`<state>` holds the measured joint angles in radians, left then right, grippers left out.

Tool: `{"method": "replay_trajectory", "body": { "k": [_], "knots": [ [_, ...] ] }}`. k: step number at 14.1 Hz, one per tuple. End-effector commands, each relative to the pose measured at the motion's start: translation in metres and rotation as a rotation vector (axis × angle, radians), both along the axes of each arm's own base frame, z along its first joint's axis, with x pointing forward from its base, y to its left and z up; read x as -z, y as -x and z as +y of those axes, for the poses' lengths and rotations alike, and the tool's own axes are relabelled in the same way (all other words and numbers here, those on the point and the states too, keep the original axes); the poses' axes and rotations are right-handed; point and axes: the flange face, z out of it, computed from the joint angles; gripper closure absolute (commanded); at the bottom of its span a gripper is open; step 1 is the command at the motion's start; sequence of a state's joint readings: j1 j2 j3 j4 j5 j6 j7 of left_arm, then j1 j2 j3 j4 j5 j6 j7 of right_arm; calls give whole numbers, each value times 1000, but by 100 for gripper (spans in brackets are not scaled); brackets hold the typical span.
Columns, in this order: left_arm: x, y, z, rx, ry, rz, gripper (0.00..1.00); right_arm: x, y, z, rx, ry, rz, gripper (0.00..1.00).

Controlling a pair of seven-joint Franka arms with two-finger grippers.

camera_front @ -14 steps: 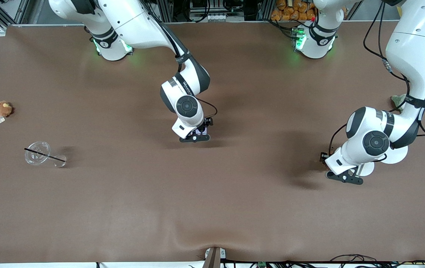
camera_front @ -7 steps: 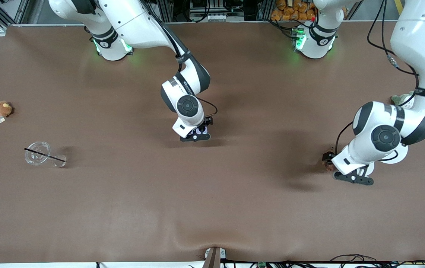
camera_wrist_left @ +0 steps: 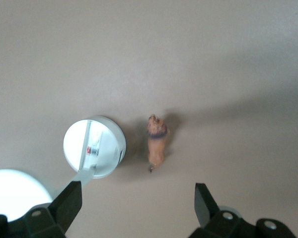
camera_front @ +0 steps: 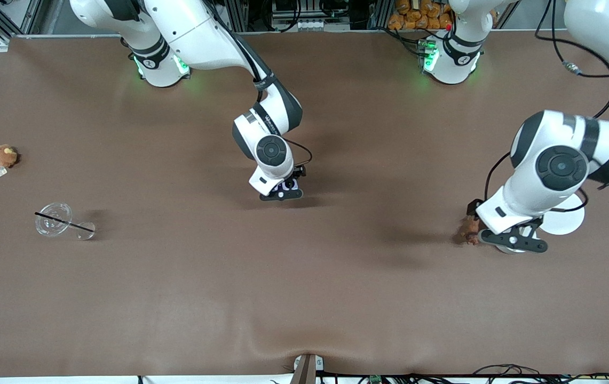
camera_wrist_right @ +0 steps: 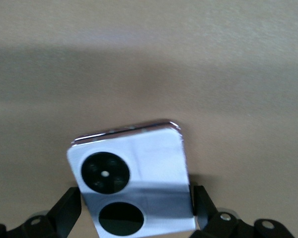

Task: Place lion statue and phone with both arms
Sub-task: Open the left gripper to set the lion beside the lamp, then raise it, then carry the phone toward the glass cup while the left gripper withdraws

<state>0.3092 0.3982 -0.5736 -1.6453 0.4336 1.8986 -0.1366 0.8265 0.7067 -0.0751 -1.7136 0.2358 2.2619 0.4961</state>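
The lion statue point(camera_wrist_left: 156, 141), light, rigid and thin-tailed, lies on the counter point(camera_front: 336, 277) beneath the left gripper point(camera_wrist_left: 136, 201), jaws apart; grasp its body. The phone point(camera_wrist_right: 134, 181), slick and flat, lies mid-counter between the right gripper's point(camera_wrist_right: 136, 208) parted jaws; take its edges.

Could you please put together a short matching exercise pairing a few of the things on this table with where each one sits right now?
Things:
1. lion statue
2. phone
3. round brown plush toy
4. clear cup with a black straw

Places:
A. flat on the table mid-table, between the open fingers of the right gripper
B. at the right arm's end of the table, nearer to the front camera than the plush
C. on the table beside the round white base of a small lamp-like stand, under the open, raised left gripper
D. at the table's edge at the right arm's end, with a tag

Pairs: 1-C, 2-A, 3-D, 4-B
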Motion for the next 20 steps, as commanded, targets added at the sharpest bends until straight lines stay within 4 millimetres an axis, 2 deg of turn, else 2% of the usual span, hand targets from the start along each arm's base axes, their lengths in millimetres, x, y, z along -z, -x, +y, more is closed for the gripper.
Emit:
{"method": "replay_trajectory", "body": {
  "k": [1,2,4,5,6,7,8,9,12,15,16,18,20],
  "knots": [
    [-42,-5,0,-36,38,24,0,2,-1,2,-74,-7,-29,0],
    [-57,-2,-9,-40,65,37,0,2,-3,0,-84,-5,-32,0],
    [-91,4,-15,-64,106,47,0,2,-2,3,-85,-14,-51,3],
    [-105,8,-15,-72,119,49,0,7,1,1,-77,-17,-59,49],
    [-114,14,-16,-80,132,63,0,10,1,-1,-65,-27,-81,77],
    [-123,22,-19,-86,151,83,0,14,2,-8,-41,-28,-92,89],
    [-130,28,-22,-92,157,89,0,9,-1,-17,-14,-24,-93,91],
    [-141,33,-24,-89,149,79,0,-7,-10,-28,7,-30,-103,91],
    [-180,50,-31,-94,133,10,0,-69,-60,-108,138,-10,-91,91],
    [-213,70,-35,-103,148,-20,0,-109,-105,-207,223,25,-73,90],
    [-221,75,-35,-108,164,-27,0,-113,-116,-246,228,41,-55,90],
    [-231,81,-21,-129,177,-25,0,-121,-130,-320,205,56,-21,90],
    [-240,90,-12,-158,191,-23,0,-116,-133,-378,168,48,38,90]
  ]
}}
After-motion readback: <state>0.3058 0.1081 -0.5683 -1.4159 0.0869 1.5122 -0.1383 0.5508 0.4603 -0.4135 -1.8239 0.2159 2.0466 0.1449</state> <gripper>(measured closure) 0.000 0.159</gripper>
